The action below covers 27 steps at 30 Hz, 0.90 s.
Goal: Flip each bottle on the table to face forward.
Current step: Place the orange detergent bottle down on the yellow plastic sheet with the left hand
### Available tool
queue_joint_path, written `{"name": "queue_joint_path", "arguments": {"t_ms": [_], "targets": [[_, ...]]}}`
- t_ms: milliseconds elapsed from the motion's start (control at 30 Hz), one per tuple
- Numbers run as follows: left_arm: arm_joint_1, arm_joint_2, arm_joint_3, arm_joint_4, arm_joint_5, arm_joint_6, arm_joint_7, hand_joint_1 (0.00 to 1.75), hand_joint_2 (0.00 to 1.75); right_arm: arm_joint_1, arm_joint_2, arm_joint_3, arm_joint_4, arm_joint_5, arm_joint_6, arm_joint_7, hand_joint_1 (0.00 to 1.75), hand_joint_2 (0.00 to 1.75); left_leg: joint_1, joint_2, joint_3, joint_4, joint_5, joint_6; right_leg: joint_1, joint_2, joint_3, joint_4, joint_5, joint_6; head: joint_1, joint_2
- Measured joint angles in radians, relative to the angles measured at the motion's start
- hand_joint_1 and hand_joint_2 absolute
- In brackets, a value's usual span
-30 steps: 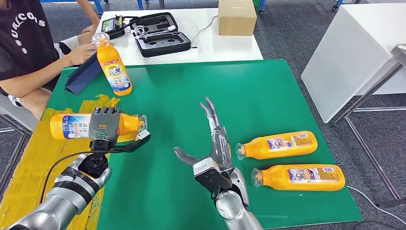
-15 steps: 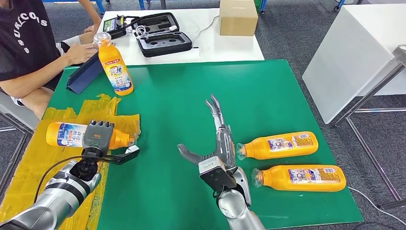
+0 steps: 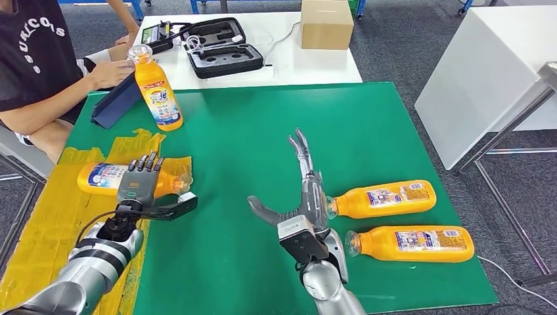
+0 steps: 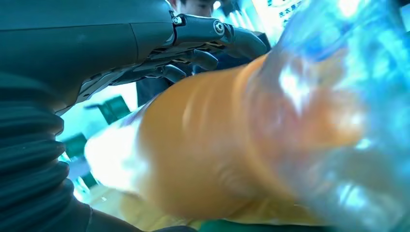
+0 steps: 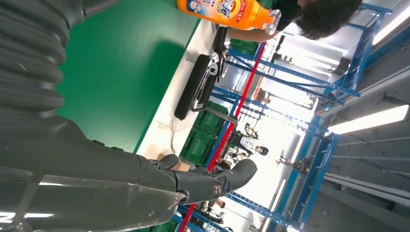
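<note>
L hand (image 3: 139,186) fingers open over lying bottle (image 3: 98,177), label part-hidden; R hand (image 3: 303,197) fingers spread

Orange bottles (image 3: 383,199) with blue-white labels; green counter (image 3: 263,131) with yellow tape (image 3: 46,223); black case (image 3: 223,49); brown box (image 3: 326,24).

The green counter (image 3: 263,131) carries yellow tape (image 3: 39,230) along its left edge, one upright bottle (image 3: 155,88) and three lying bottles (image 3: 384,199) (image 3: 410,243) (image 3: 105,177).

White letters "URICO S" arc across the person's black shirt (image 3: 29,49); the bottle labels stay unreadable.
</note>
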Motion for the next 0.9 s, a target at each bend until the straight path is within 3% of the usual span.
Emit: {"name": "queue_joint_path", "arguments": {"t_ms": [233, 400, 600, 900], "targets": [[0.048, -0.054, 0.145, -0.067, 0.075, -0.013, -0.146, 0.00, 1.75, 0.010, 0.000, -0.008, -0.006, 0.024, 0.000, 0.007, 0.00, 1.75, 0.000, 0.000, 0.000, 0.000, 0.000, 0.000, 0.000, 0.000, 0.000, 0.000, 0.000, 0.000, 0.000, 0.000], [0.091, -0.086, 0.200, -0.149, 0.157, -0.038, -0.237, 0.00, 1.75, 0.017, 0.000, -0.014, -0.014, 0.036, 0.000, 0.011, 0.00, 1.75, 0.000, 0.000, 0.000, 0.000, 0.000, 0.000, 0.000, 0.000, -0.001, 0.000, 0.000, 0.000, 0.000, 0.000], [0.208, -0.121, 0.210, -0.374, 0.493, -0.172, -0.502, 0.00, 1.75, 0.022, -0.008, -0.030, -0.035, 0.067, -0.014, 0.008, 0.00, 1.75, 0.000, 0.000, -0.001, 0.000, 0.000, 0.000, 0.000, 0.000, -0.001, 0.000, 0.000, 0.000, 0.000, 0.000], [0.324, -0.132, 0.201, -0.627, 0.675, -0.259, -0.597, 0.00, 1.75, 0.022, -0.027, -0.045, -0.062, 0.104, -0.022, 0.009, 0.00, 1.75, 0.000, 0.000, -0.001, 0.000, 0.000, 0.000, 0.000, 0.000, -0.001, 0.000, 0.000, 0.000, 0.000, 0.000]]}}
